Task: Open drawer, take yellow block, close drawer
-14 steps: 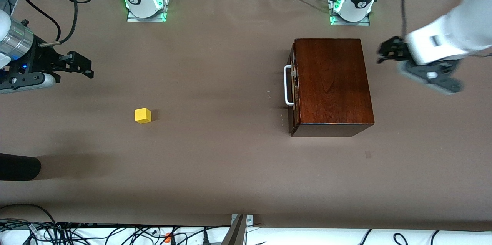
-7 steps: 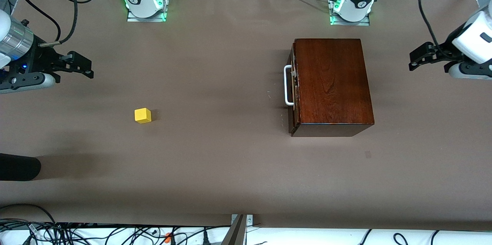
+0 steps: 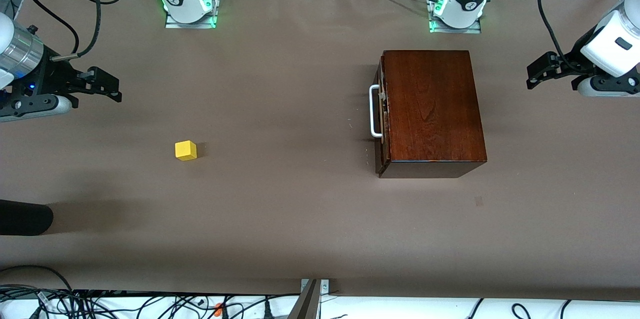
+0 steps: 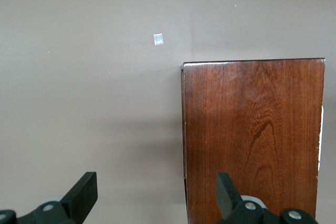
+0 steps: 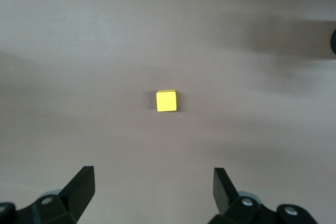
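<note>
One yellow block [image 3: 185, 150] lies on the worktop [image 3: 280, 209]. One mahogany box [image 3: 432, 111] holds one drawer [image 3: 381, 109] with one white bar handle [image 3: 373, 110]. Two arms, each carrying one tool: left tool [image 3: 536, 73], right tool [image 3: 111, 88].

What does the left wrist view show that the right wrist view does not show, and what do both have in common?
Only the left wrist view shows the wooden box that holds the drawer, and a small pale mark on the table. Only the right wrist view shows the yellow block, lying alone on the table. Both show the brown table and their own gripper, left gripper and right gripper, with open, empty jaws.
</note>
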`<state>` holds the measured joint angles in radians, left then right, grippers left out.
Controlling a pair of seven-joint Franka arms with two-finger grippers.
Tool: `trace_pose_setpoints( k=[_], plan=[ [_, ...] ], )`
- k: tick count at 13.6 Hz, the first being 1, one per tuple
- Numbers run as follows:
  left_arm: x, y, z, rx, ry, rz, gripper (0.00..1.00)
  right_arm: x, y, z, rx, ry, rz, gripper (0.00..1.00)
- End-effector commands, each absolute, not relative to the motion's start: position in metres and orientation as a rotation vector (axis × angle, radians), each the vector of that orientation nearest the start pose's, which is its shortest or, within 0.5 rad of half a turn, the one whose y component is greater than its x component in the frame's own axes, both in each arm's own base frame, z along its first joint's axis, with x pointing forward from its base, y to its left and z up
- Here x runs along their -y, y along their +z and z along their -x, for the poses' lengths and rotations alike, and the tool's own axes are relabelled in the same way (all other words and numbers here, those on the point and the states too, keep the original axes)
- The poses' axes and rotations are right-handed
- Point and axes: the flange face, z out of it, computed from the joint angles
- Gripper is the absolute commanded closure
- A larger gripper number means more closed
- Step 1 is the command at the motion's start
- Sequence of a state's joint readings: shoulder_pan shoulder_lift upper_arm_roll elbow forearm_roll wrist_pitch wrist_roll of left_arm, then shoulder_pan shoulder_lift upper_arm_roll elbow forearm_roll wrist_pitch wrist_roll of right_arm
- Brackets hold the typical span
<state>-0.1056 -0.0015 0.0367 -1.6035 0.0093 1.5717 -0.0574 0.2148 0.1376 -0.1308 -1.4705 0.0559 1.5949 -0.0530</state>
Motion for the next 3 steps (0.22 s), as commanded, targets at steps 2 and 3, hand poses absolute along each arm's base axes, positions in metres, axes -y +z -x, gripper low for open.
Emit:
trace_pose_setpoints(
  k=[2,3],
  plan=[
    [0.0346,0.6113,-0.5431,-0.056,0.020,3.117,0.00,-0.0628,0.6003,-0.5976,0.228,0.008,3.109,0.00],
    [0.0346,0.6113,-0.5431,-0.056,0.020,3.117,0.00,-0.0627,0.6003,-0.5976,0.228,0.008,3.111,0.00]
  ],
)
